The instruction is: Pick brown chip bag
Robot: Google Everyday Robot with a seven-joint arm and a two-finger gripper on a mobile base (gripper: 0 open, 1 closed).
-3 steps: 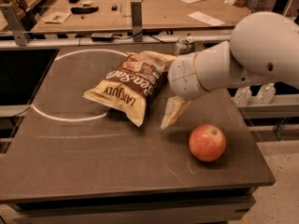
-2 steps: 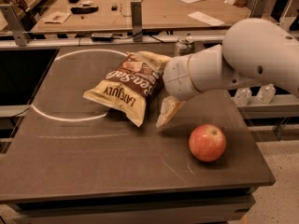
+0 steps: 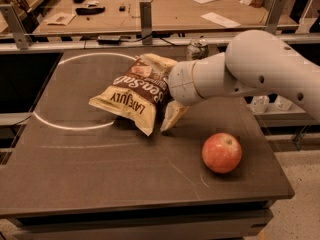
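Note:
The brown chip bag (image 3: 134,95) lies on the dark table (image 3: 100,174), a crinkly tan and dark brown bag printed "LATE JULY" and "Sea Salt". My gripper (image 3: 171,118) hangs down from the white arm (image 3: 250,71) right at the bag's right edge, its tip close to the table top. The arm's wrist covers the bag's right end.
A red apple (image 3: 221,152) sits on the table to the right of and nearer than the gripper. A soda can (image 3: 197,48) stands behind the arm near the table's far edge. Curved white lines show on the table's left half. A workbench with papers (image 3: 150,4) stands behind.
The arm and gripper have moved a little to the left, closer against the bag's right edge. The bag and apple have not moved.

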